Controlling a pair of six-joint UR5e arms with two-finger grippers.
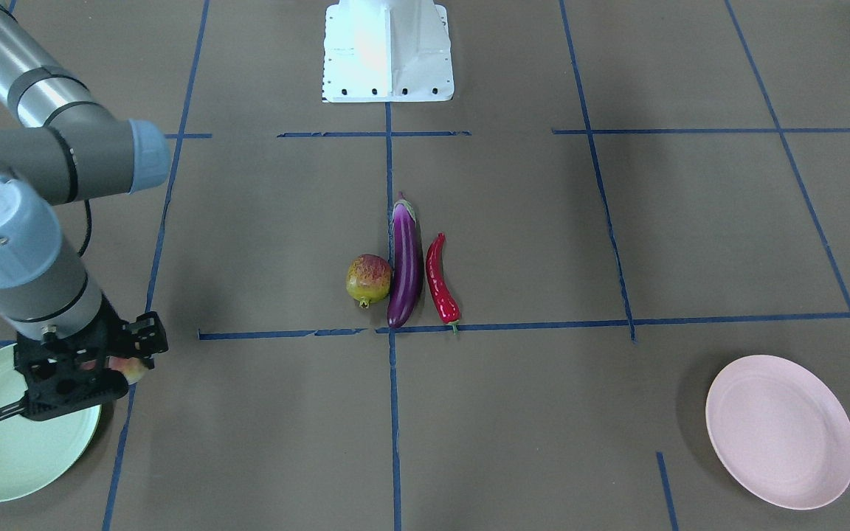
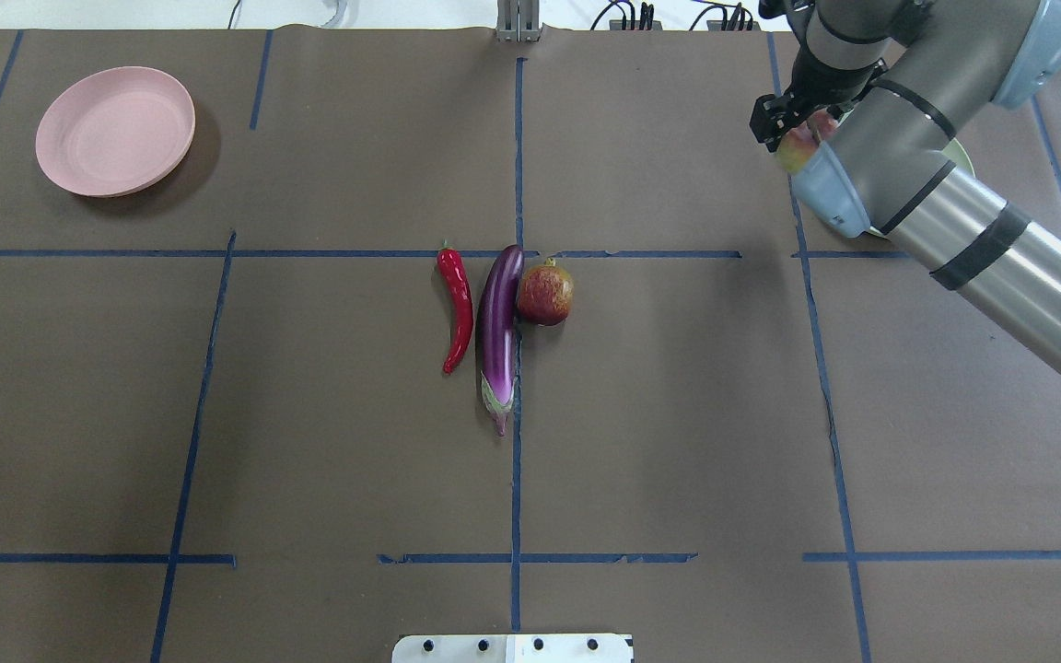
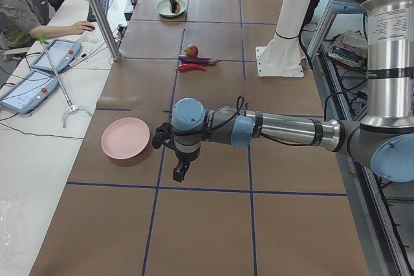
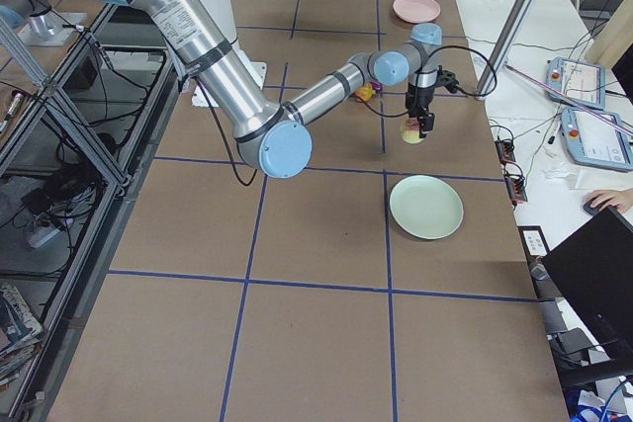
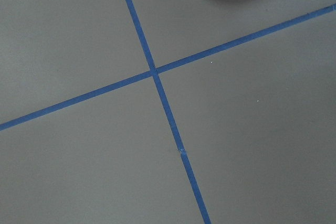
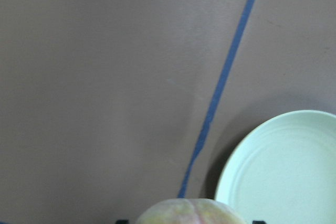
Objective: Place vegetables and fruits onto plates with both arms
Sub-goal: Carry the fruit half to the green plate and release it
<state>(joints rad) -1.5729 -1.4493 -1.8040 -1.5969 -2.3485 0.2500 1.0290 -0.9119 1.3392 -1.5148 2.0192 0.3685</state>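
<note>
Hovering near pale green plate point(image 1: 4, 457), right pincer point(image 1: 128, 355) clamped around peach point(image 1: 134, 372).

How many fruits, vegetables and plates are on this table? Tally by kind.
Fruits: 2 (peach, pomegranate)
Vegetables: 2 (eggplant, chili pepper)
Plates: 2 (green plate, pink plate)
Total: 6

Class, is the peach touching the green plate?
Apart. The exterior right view shows the peach held in the right gripper, with bare table between it and the green plate.
</note>
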